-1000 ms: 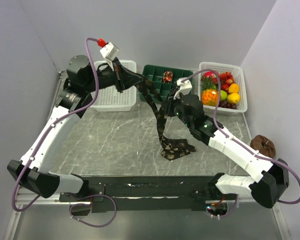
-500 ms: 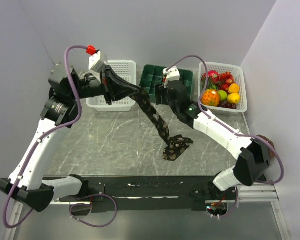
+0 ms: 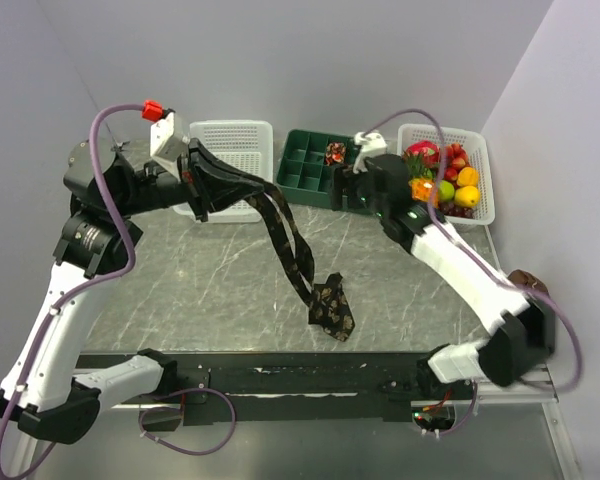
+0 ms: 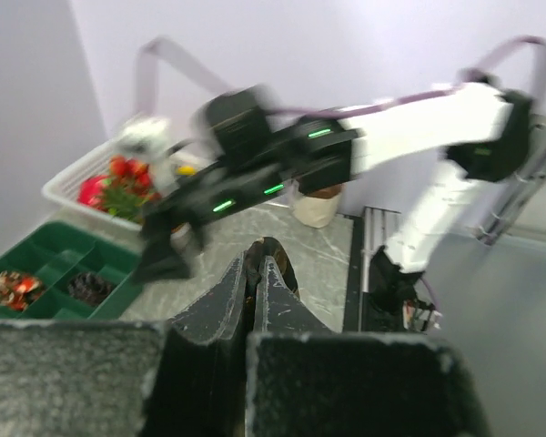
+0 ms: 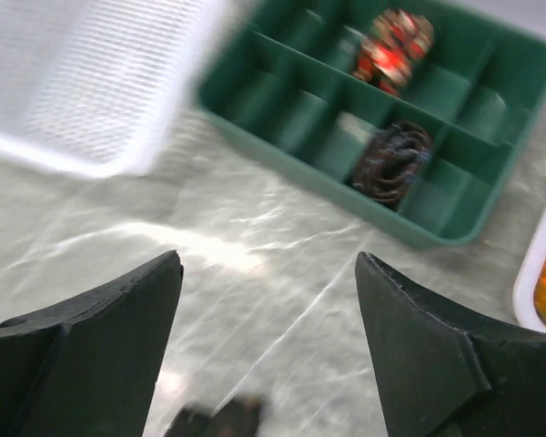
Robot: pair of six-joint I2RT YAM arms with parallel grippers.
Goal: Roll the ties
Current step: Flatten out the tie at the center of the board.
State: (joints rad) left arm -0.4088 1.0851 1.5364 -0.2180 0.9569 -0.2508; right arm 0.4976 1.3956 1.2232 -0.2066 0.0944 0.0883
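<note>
Black fingers of the left claw (image 3: 252,186) are pressed tight together on the folded middle of a dark speckled tie (image 3: 292,250); the claw is up in the air, in front of a white basket (image 3: 230,140); the tie hangs down from it in two long slanted strands, and its wide end lies crumpled on the grey stone surface (image 3: 180,290), near the middle.

The right claw (image 5: 268,264) has its two fingers spread wide; it hangs over the surface, just beside the near edge of a green tray (image 5: 346,208); it is well apart from the tie.

The tray has many small boxes; a reddish rolled tie (image 5: 393,45) sits in one box at the back, and a dark rolled tie (image 5: 389,162) sits in a box nearer the front.

Right of the tray stands another white basket (image 3: 488,195) full of bright fruit.
</note>
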